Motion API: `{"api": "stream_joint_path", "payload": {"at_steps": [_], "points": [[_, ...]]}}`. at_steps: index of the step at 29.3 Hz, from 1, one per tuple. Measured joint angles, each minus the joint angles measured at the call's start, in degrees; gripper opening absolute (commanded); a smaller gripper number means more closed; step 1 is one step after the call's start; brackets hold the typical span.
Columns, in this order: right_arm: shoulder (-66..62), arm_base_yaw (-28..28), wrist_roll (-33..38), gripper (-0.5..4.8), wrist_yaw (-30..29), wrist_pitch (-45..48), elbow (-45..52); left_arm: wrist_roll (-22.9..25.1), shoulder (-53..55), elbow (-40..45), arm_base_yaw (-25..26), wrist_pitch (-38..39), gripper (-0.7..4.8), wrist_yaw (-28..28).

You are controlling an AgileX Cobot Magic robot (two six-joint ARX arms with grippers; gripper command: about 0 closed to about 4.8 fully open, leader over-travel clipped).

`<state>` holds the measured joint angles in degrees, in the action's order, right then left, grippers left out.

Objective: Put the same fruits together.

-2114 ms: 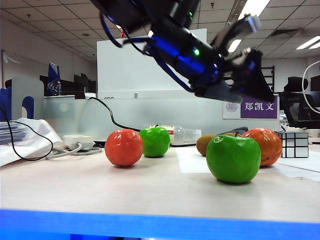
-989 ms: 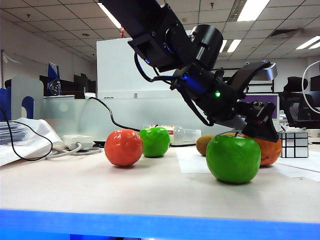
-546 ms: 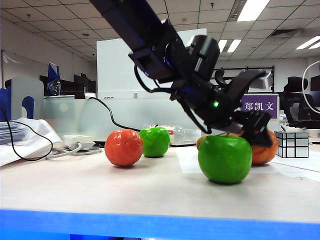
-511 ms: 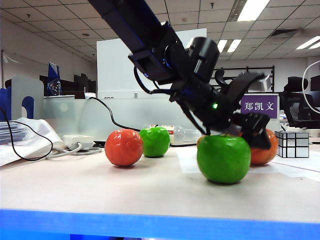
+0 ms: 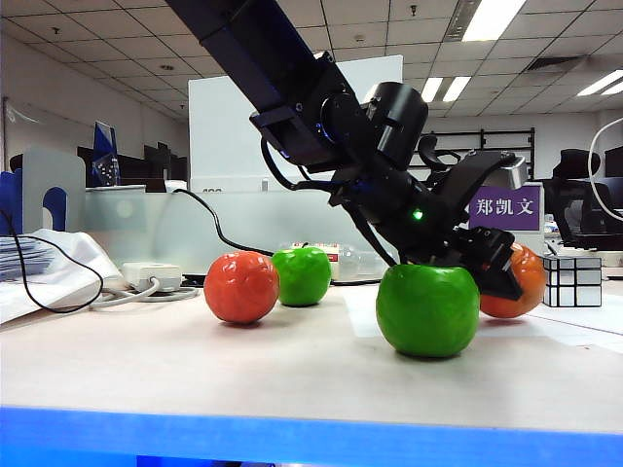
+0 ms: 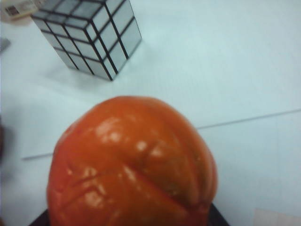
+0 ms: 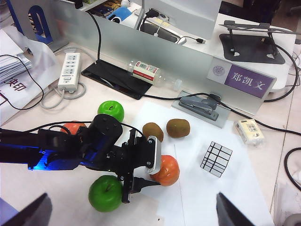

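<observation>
A: Six fruits on the table (image 5: 195, 370). Left gripper (image 7: 151, 172) is down at the orange-red mandarin (image 7: 165, 170), with one finger (image 7: 153, 154) on the kiwi side and the other (image 7: 141, 184) on the near side; its wrist view is filled by that mandarin (image 6: 131, 165).

B: Is it gripping?

A: Cannot tell. The jaws bracket the fruit, but contact isn't visible. The near green apple (image 5: 427, 309) sits just beside that gripper.

B: And the rest?

A: The second mandarin (image 5: 240, 286) and second green apple (image 5: 302, 275) are close together, well apart from the first pair. Two brown kiwis (image 7: 166, 129) lie side by side beyond the gripper. The mirror cube (image 7: 216, 159) sits apart on the white paper (image 7: 188, 155).

B: Right gripper?

A: High over the table. Its fingertips (image 7: 28, 213) stand wide apart and hold nothing
</observation>
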<state>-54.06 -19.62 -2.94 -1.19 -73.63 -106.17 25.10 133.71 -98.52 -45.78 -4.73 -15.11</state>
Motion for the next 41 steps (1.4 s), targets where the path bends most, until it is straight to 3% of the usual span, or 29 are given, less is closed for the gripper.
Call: {"api": "stream_joint_path", "payload": {"at_steps": [3,20,32,41], "points": [[0.00,0.00,0.00,4.79,0.00,0.00,0.00,-0.07,0.00,0.00,0.00,-0.77,-0.05,0.00],[0.02,0.00,-1.51,4.79,1.31,0.52,0.02,-0.42,-5.55,-7.89,0.50,9.62,-0.05,0.20],[-1.22,0.00,-4.15,4.79,1.31,3.15,0.28,-2.75,-22.18,-8.15,7.08,19.32,-0.04,1.20],[-2.67,-0.09,-5.55,4.79,-0.87,0.96,12.26,-2.08,-32.94,-5.99,14.91,31.93,-0.04,0.31]]}}
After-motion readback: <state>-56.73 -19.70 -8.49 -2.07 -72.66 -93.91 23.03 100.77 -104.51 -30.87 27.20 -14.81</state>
